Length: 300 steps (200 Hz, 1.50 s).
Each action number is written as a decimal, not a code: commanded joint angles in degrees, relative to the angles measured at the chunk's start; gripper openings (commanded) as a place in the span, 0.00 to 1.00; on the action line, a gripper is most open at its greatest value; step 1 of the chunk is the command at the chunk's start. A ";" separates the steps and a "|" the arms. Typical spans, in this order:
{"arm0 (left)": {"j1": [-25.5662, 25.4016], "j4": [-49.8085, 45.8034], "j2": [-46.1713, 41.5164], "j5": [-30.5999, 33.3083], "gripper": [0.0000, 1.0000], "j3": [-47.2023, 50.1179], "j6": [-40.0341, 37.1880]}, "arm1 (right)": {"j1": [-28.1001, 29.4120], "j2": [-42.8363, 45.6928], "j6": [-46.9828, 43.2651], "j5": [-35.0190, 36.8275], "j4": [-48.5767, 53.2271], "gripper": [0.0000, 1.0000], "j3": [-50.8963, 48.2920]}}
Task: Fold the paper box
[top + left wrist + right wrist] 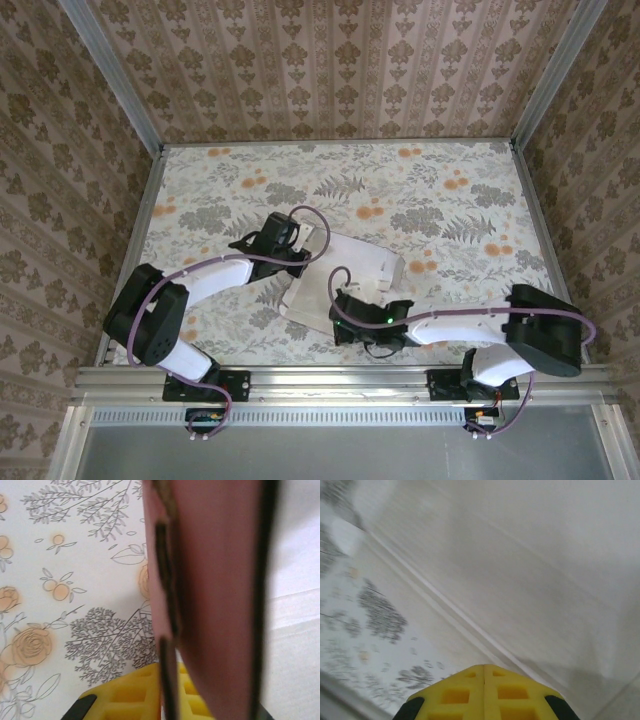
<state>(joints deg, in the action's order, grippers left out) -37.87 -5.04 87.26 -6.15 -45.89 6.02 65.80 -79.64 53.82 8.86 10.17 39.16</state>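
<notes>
Pinching: left tool (166,695) nips the raised pink flap (215,580) of the paper box (362,266)
Right tool (484,690): pressed together, at the box's lower edge

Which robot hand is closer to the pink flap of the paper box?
Left. The left hand pinches the thin pink cardboard flap. The right hand, shut, is over the paper box's pale whitish face, apart from that flap.

Bright, even light; close paper box (215,580) blurred in wrist views.
</notes>
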 commanded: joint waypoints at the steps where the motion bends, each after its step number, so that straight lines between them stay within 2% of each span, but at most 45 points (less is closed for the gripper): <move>1: -0.45 3.37 -0.34 -3.74 0.12 2.26 -0.35 | -3.95 6.60 -10.71 -4.42 5.96 0.01 5.00; 37: -0.38 8.99 -0.53 -8.51 0.14 4.16 -1.52 | -12.56 15.13 -19.94 -10.93 18.54 0.04 12.41; 66: -0.43 13.46 -0.02 -11.43 0.17 5.47 -1.33 | -19.90 16.54 -25.06 -13.99 25.42 0.08 19.37; 101: -0.59 18.17 -0.06 -13.71 0.17 7.30 -3.14 | -31.02 11.95 -32.45 -21.07 27.73 0.10 26.29; 123: -0.71 17.30 0.40 -13.45 0.16 6.95 -3.70 | -36.75 7.04 -36.80 -23.14 29.00 0.10 30.44; 153: -0.79 14.54 1.36 -11.96 0.16 5.55 -3.36 | -42.88 2.75 -37.01 -27.54 27.42 0.10 32.44; 169: -0.48 9.59 2.24 -10.18 0.19 2.65 -1.72 | -43.19 2.30 -36.32 -28.52 26.35 0.13 31.85; 181: 0.31 3.74 3.75 -10.98 0.26 -1.77 -0.94 | -43.10 2.34 -35.76 -29.46 25.62 0.14 30.59; 231: 2.53 -14.13 8.19 -13.52 0.37 -16.23 -1.31 | -41.40 5.81 -34.71 -33.57 23.50 0.14 20.30; 266: 6.17 -25.81 14.50 -15.73 0.40 -26.63 -3.06 | -32.74 8.65 -30.92 -29.71 17.78 0.14 10.52; 300: 9.17 -35.37 23.47 -21.14 0.44 -37.09 -6.20 | -23.61 9.24 -24.86 -25.28 10.41 0.14 2.70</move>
<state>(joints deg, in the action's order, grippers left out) -30.35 -28.60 105.49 -21.96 -77.03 3.11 37.89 -71.81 23.73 -19.86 27.51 45.65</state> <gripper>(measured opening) 0.432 0.142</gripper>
